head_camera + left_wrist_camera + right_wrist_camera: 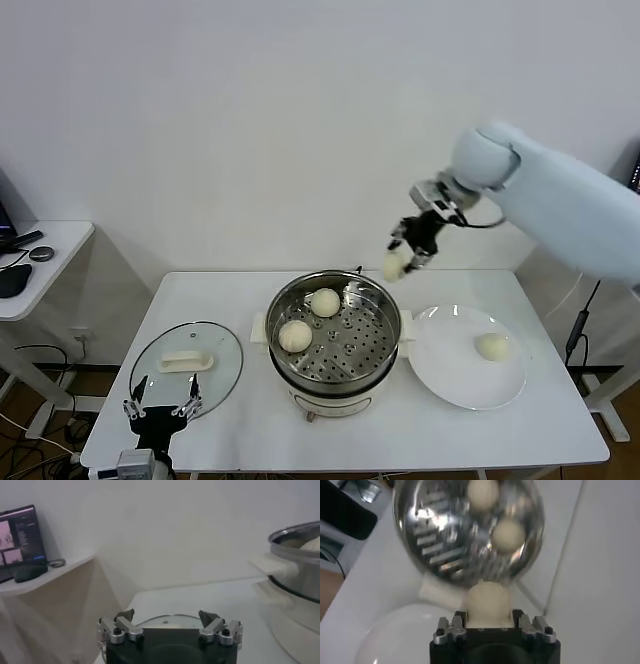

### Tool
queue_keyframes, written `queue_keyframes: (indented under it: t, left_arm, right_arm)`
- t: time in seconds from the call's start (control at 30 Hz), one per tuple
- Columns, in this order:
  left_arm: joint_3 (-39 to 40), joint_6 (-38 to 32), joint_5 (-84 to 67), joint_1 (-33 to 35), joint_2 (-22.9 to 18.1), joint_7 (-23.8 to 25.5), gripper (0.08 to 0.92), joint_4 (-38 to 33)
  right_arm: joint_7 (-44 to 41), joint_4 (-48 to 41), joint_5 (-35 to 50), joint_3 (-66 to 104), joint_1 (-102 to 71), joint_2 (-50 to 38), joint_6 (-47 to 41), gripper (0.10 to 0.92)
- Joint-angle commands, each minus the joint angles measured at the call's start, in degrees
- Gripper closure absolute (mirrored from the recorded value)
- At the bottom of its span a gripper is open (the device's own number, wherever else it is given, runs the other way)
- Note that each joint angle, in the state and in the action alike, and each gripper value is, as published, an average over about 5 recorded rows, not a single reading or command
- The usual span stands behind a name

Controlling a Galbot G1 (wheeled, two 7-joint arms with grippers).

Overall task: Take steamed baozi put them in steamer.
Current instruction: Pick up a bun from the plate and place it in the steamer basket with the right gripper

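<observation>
While the right gripper clamps a baozi, seemingly above the steamer's far rim, centre it over bare tray before releasing.

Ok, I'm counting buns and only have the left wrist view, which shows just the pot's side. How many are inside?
Observer: Two buns lie on the tray in the pot.
Operator: And the rest?
Observer: One bun sits on the white plate.
Operator: Is the right hand busy?
Observer: The right hand is shut on a fourth bun, up above the pot's far rim.
</observation>
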Motion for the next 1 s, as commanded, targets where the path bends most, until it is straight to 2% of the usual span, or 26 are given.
queue_keyframes:
  t: [0.03,0.23,0.4,0.5,0.8,1.0]
  left_arm:
    - [-0.2,0.0,0.0,0.0,-0.1,-0.1,0.177,-0.3]
    - [-0.6,0.0,-0.1,-0.1,-0.5,-0.2,0.177,-0.5]
    - [-0.6,0.0,-0.2,-0.1,-0.6,-0.2,0.177,-0.6]
    - [-0.8,0.0,-0.3,-0.2,-0.7,-0.2,0.177,-0.6]
    - [-0.9,0.0,-0.5,-0.2,-0.9,-0.3,0.177,-0.6]
    - [-1.1,0.0,-0.7,-0.1,-1.1,-0.3,0.177,-1.0]
  right_arm:
    - [-1.0,0.5,7.5,-6.0,7.6,9.2,5.9,0.59]
    - [0.2,1.6,4.0,-9.6,5.1,11.2,12.9,0.59]
    - [3.3,1.3,0.0,-12.7,2.9,12.2,26.6,0.586]
    - [4.6,3.8,-6.4,-13.3,1.6,11.9,32.6,0.586]
    - [8.0,13.8,-22.8,-13.4,-2.6,9.6,36.5,0.584]
    - [8.8,15.2,-25.8,-13.7,-5.2,10.3,36.8,0.584]
